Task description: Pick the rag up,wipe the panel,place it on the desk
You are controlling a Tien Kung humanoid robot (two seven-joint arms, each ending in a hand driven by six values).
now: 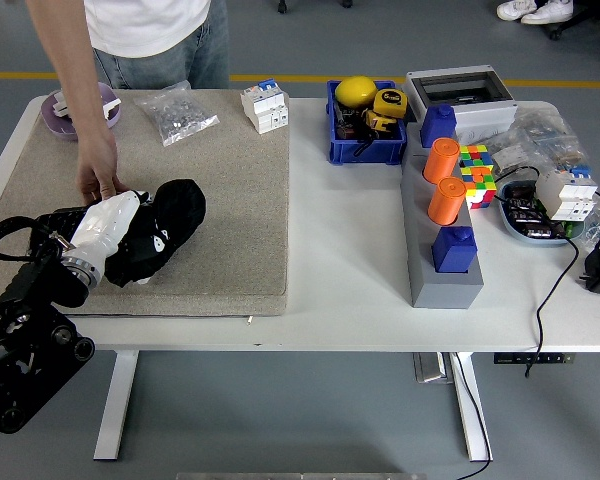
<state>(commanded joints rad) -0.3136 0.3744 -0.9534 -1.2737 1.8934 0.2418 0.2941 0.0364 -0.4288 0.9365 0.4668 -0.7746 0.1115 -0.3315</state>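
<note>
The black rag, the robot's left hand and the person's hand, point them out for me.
black rag (pixel 170 225), head view, on its bunched cloth.
left hand (pixel 105 228), head view, on its white back.
person's hand (pixel 100 178), head view, on its back.
</note>
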